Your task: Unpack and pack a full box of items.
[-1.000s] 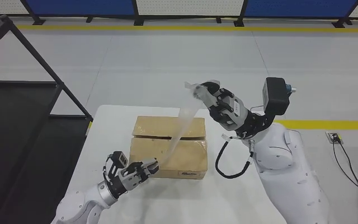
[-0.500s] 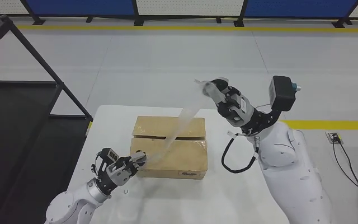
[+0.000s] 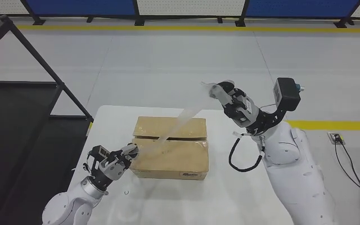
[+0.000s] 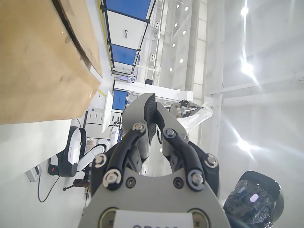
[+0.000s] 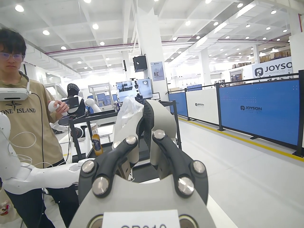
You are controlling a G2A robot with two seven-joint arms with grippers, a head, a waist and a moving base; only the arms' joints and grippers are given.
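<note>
A closed brown cardboard box [image 3: 171,147] lies in the middle of the white table [image 3: 225,194]. A long clear plastic strip [image 3: 181,120] stretches slantwise over the box between my two grippers. My left gripper [image 3: 130,151] hovers low at the box's near left corner, shut on the strip's lower end. My right gripper [image 3: 220,89] is raised beyond the box's far right corner, shut on the upper end. The left wrist view has the left gripper [image 4: 154,102] shut, the box [image 4: 40,60] beside it and the strip [image 4: 201,115] running off. Crumpled plastic [image 5: 129,110] sticks out of the shut right gripper [image 5: 144,110].
A black metal rack [image 3: 34,112] stands just left of the table. Bare tabletop lies in front of the box and to its right. Grey floor with a yellow line [image 3: 320,125] lies beyond the table.
My left gripper has drawn back to the left, away from the box's front, pulling the strip flatter over the box. The right gripper has shifted a little to the right.
</note>
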